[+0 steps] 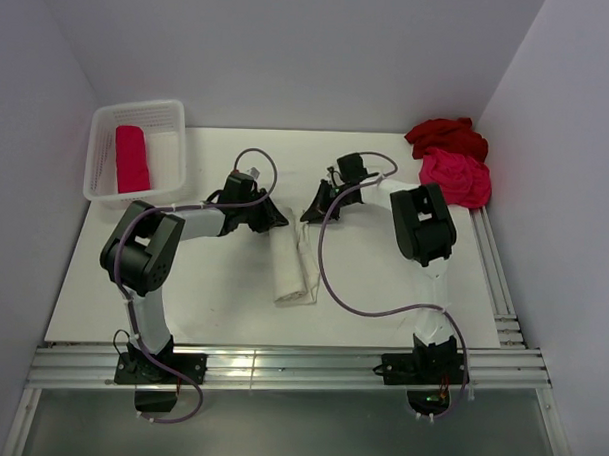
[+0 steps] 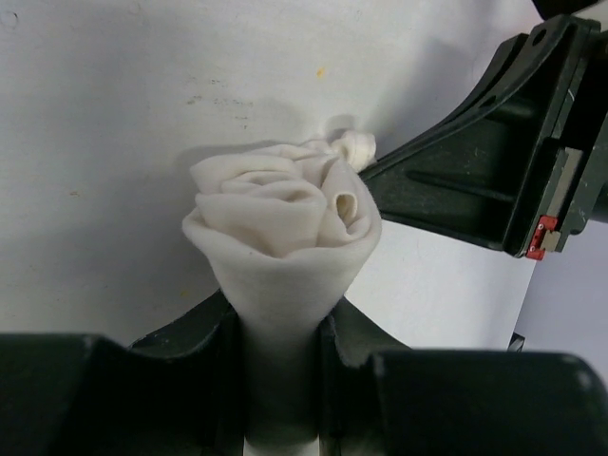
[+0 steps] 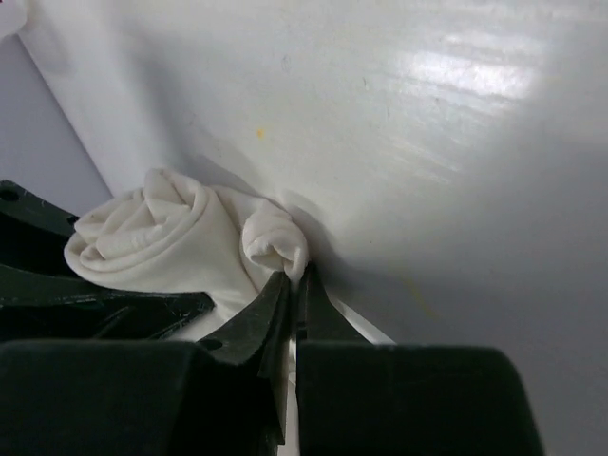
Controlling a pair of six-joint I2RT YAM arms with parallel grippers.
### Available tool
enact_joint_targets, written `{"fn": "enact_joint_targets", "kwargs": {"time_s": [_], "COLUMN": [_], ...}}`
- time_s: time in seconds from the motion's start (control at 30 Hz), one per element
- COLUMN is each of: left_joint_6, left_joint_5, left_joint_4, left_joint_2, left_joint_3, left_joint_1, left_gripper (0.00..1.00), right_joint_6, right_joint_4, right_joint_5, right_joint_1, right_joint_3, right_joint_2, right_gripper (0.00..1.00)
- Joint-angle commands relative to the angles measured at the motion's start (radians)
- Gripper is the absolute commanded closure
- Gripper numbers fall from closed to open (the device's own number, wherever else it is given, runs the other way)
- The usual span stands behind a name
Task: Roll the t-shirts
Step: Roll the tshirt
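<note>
The soft cream-white t-shirt (image 1: 292, 266), a strip running near-to-far, is being gripped at its rolled far end by the left pincer (image 2: 281, 332) and pinched by the right pincer (image 3: 296, 281).

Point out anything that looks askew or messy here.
The roll of the cream-white t-shirt is uneven: a small curl sticks out beside the main spiral, where the right gripper pinches it. The dark red t-shirt and hot pink t-shirt lie crumpled in the far right corner.
</note>
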Motion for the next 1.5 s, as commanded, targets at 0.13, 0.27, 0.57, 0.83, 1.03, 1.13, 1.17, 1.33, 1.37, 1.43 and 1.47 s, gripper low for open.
{"fn": "enact_joint_targets", "kwargs": {"time_s": [0.13,0.27,0.57,0.83,1.03,1.13,1.17,1.33,1.37,1.43,1.47], "left_joint_6": [0.064,0.107,0.133,0.093,0.032,0.021,0.017,-0.009,-0.012,-0.025,-0.026], "left_joint_5": [0.039,0.032,0.029,-0.013,-0.046,-0.066,-0.066,-0.089,-0.097,-0.093,-0.091], "left_joint_4": [-0.018,-0.062,-0.091,-0.228,-0.251,-0.283,-0.295,-0.363,-0.369,-0.377,-0.378], "left_joint_2": [-0.034,-0.031,0.006,0.113,0.123,0.126,0.126,0.118,0.115,0.107,0.103], "left_joint_3": [0.042,0.054,0.065,0.137,0.137,0.159,0.171,0.197,0.202,0.199,0.192], "left_joint_1": [-0.002,-0.006,-0.026,-0.028,-0.028,-0.026,-0.026,-0.028,-0.028,-0.028,-0.028], "left_gripper": [1.0,1.0,1.0,1.0,1.0,1.0,1.0,0.99,1.0,1.0,1.0], "right_joint_6": [-0.019,-0.028,-0.035,-0.101,-0.147,-0.169,-0.178,-0.177,-0.158,-0.125,-0.109], "right_joint_4": [-0.097,-0.162,-0.239,-0.266,-0.281,-0.303,-0.308,-0.384,-0.381,-0.371,-0.369], "right_joint_5": [0.139,0.185,0.227,0.21,0.264,0.291,0.325,0.52,0.537,0.601,0.63], "right_joint_1": [-0.01,-0.022,-0.036,-0.054,-0.045,-0.016,0.018,0.188,0.219,0.291,0.315], "right_joint_3": [0.123,0.258,0.412,0.357,0.115,0.026,0.007,-0.051,-0.062,-0.096,-0.1], "right_joint_2": [0.071,0.111,0.182,0.107,-0.154,-0.283,-0.318,-0.476,-0.496,-0.553,-0.567], "right_gripper": [1.0,1.0,1.0,0.52,0.41,0.41,0.41,0.29,0.29,0.25,0.25]}}
